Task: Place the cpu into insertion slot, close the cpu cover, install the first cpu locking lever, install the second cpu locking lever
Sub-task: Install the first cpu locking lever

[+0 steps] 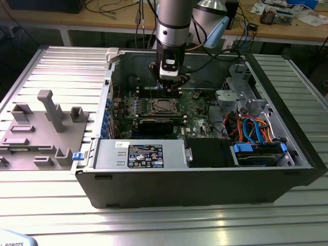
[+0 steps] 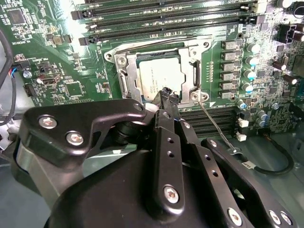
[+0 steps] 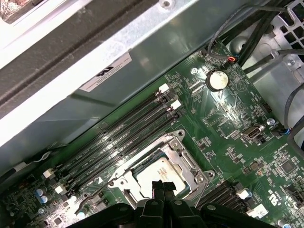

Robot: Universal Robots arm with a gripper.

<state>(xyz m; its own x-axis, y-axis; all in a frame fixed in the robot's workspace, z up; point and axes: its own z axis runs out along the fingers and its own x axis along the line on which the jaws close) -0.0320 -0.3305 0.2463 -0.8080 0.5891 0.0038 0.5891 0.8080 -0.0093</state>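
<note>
The gripper (image 2: pixel 168 97) is hovering just over the socket's edge, jaws pinched together and carrying nothing, because the cpu (image 2: pixel 157 76) is sitting in the insertion slot (image 3: pixel 141 165) under the lowered cpu cover (image 2: pixel 194 66), while a thin locking lever (image 2: pixel 216 127) is sticking out unlatched just beside those narrowed tips

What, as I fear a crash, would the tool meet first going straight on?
The tool would likely meet the chip, or the metal frame edging it; depth is unclear.

One cpu (image 2: pixel 158 76), one cpu cover (image 2: pixel 191 61), two banks of long black memory slots (image 3: pixel 123 130), one round battery (image 3: pixel 217 80).
</note>
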